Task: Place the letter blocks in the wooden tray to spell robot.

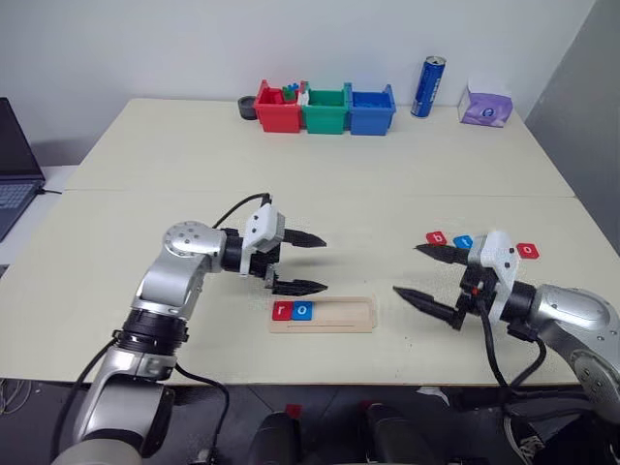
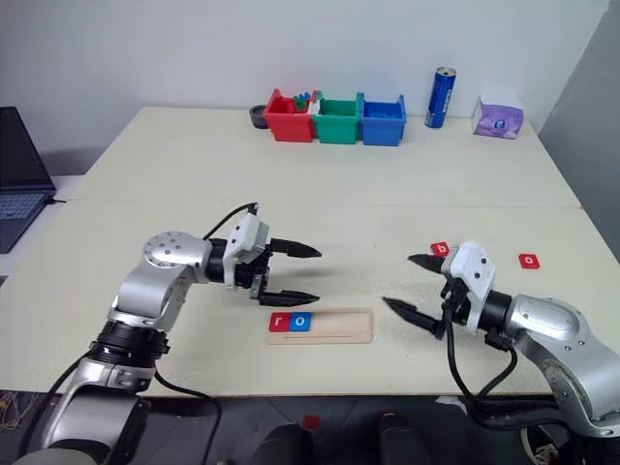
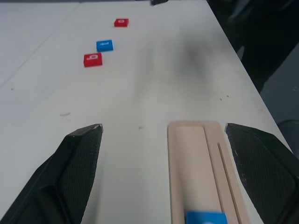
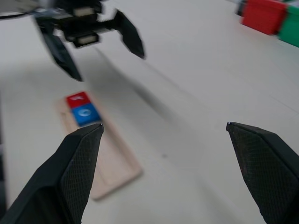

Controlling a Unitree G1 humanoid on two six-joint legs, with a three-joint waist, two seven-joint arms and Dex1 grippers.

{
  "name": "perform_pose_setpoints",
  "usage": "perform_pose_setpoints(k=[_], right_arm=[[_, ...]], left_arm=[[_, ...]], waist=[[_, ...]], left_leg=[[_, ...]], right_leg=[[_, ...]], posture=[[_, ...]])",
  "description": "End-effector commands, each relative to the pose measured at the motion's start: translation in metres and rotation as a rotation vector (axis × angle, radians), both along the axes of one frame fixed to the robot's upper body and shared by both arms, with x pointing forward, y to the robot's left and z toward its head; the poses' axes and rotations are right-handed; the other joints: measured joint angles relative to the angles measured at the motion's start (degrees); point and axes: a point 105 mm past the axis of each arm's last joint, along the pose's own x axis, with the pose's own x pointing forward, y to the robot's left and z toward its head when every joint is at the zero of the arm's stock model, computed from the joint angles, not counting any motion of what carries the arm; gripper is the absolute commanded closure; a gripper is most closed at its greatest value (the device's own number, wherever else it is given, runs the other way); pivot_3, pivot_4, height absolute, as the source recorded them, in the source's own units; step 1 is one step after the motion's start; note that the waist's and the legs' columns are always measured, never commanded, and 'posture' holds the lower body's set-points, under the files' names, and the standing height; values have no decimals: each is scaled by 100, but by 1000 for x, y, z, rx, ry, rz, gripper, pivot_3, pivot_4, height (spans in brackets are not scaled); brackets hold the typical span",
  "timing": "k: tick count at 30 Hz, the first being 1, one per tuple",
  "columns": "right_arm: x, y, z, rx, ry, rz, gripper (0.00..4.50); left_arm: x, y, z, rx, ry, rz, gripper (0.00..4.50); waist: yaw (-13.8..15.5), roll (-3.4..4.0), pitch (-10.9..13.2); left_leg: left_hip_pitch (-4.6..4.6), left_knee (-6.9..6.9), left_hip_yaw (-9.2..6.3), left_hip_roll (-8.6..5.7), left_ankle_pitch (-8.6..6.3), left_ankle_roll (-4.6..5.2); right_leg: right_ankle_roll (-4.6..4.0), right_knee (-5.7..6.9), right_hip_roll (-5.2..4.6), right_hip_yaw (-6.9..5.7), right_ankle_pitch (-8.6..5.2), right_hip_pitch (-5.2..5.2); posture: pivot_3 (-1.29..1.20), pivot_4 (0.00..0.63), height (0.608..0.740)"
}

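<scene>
The wooden tray (image 1: 339, 317) lies near the table's front edge. Its left end holds a red "r" block (image 1: 281, 310) and a blue "o" block (image 1: 302, 310). Three loose letter blocks lie to the right: a red "b" (image 1: 437, 237), a blue one (image 1: 465, 242) and a red "o" (image 1: 526, 250). My left gripper (image 1: 318, 263) hovers open just above the tray's left end, pointing right, with nothing between its fingers. My right gripper (image 1: 408, 270) is open and empty right of the tray, pointing left, close to the loose blocks.
Red (image 1: 279, 108), green (image 1: 325, 109) and blue (image 1: 371, 110) plastic bins stand in a row at the table's far edge. A blue can (image 1: 427, 86) and a purple tissue box (image 1: 485, 105) are to their right. A laptop (image 1: 15, 165) sits off the left side.
</scene>
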Motion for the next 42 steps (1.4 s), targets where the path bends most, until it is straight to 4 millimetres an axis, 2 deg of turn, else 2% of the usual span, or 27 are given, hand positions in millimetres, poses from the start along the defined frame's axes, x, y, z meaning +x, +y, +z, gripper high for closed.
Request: perform_pose_setpoints(k=[1,4,8,19,27,42], right_arm=[[20,-14,1,-40,-64,-181,0],[36,-23,-8,-30,-39,-324,0],[54,-25,-18,16,8,-447,0],[92,-37,-44,38,48,-694,0],[104,-36,-45,68,47,-733,0],[110,-45,-48,78,57,-782,0]], left_arm=[[1,-8,10,-60,-52,48,51],[-2,-15,8,-85,-44,61,51],[-3,-20,7,-103,-33,75,51],[-2,-24,-2,-108,-57,111,51],[-5,-29,-3,-119,-59,105,51],[-6,-29,-1,-127,-58,98,51]], waist=[[-12,0,0],[-23,1,-1],[-13,3,-1],[-7,5,-2],[-16,6,-3],[-19,6,-3]], left_leg=[[0,0,0,0,0,0],[1,0,1,1,0,-1],[1,-1,2,0,1,-2],[0,-2,4,-1,1,-2],[0,-3,5,0,1,-1],[0,-4,5,-1,1,-1]], right_leg=[[0,1,0,1,0,-1],[-1,4,2,3,0,-1],[-1,5,1,4,1,-1],[-2,2,-2,3,1,-2],[-2,3,-3,4,1,-4],[-2,2,-4,4,1,-4]], posture=[[0,150,740],[0,150,740],[0,150,740],[0,150,740],[0,150,740],[0,150,740]])
